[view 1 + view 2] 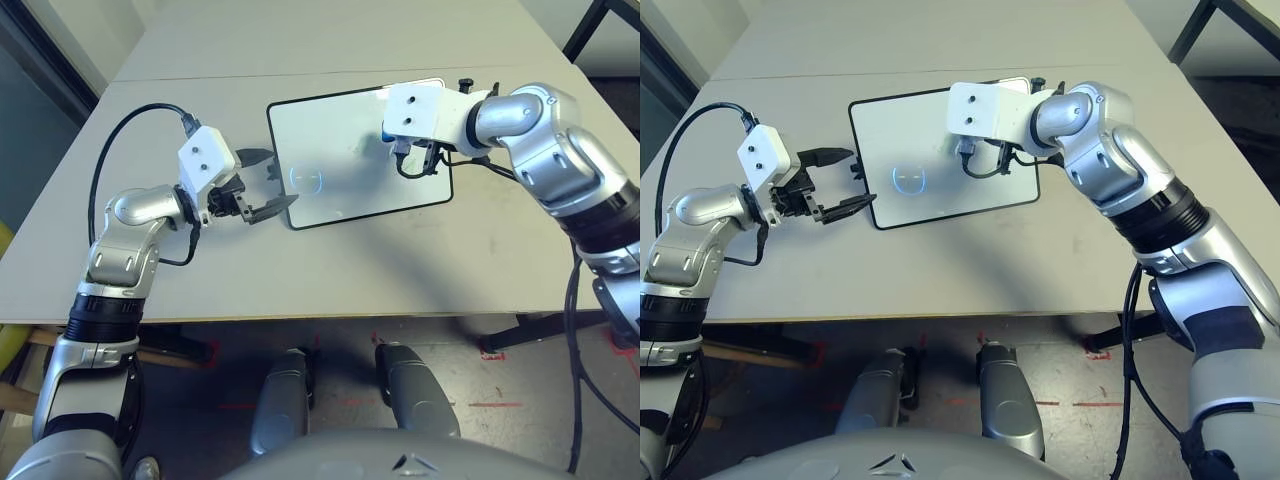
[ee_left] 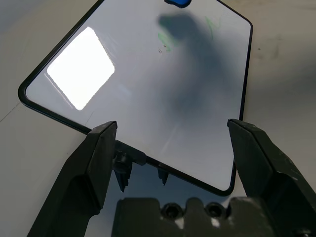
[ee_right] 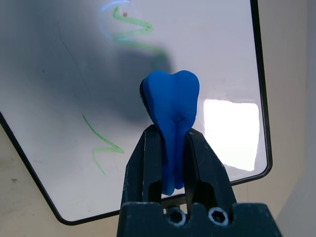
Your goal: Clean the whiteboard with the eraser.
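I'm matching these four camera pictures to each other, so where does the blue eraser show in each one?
Left eye view: eraser, a blue sliver under the right tool's white housing, over the whiteboard.
Right eye view: I cannot make it out.
Left wrist view: blue patch at the board's far edge.
Right wrist view: centre, pinched between the right tool's fingers.
Shared landmark: the whiteboard's black frame.

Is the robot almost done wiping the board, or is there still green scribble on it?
Done: the right gripper has the blue eraser pinched between its fingers and holds it over the whiteboard. In hand: the open left gripper sits at the board's left edge. Left: green scribbles still show on the board, so the wiping is not finished.
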You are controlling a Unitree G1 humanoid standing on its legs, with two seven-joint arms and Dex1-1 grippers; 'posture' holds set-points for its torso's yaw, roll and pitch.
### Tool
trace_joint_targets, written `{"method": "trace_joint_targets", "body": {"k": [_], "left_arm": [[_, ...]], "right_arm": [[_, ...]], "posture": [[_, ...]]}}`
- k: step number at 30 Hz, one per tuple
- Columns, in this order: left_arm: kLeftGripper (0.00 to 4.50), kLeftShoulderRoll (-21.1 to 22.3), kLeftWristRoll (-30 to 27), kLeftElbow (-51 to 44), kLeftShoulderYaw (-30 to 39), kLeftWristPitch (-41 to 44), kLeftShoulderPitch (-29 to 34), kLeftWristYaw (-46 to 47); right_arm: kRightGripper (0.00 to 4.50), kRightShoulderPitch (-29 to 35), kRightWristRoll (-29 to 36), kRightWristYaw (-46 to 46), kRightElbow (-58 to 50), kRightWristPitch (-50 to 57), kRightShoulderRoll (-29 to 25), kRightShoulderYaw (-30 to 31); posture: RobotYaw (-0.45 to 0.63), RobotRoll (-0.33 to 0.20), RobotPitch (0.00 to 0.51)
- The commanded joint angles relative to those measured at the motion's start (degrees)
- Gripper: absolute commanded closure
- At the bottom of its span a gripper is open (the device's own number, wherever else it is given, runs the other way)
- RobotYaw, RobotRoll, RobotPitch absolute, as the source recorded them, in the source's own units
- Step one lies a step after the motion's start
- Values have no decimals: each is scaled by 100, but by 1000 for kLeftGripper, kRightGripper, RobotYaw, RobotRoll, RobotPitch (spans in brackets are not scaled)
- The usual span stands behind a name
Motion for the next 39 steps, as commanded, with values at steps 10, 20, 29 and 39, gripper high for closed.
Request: {"method": "trace_joint_targets", "body": {"k": [10,20,29,39], "left_arm": [[0,115,93,-65,137,13,112,68],[0,199,67,-163,174,122,169,114],[0,199,71,-154,157,143,168,139],[0,160,95,-98,109,119,126,151]], "right_arm": [[4102,-172,-546,25,900,-732,437,-24],[4102,-126,-962,-146,1030,-984,862,30],[4102,50,-1092,-9,677,-911,1142,52],[4102,188,-1195,121,359,-788,1320,69]], "posture": [[-178,0,126],[-167,0,132],[-169,0,133],[-175,0,132]]}}
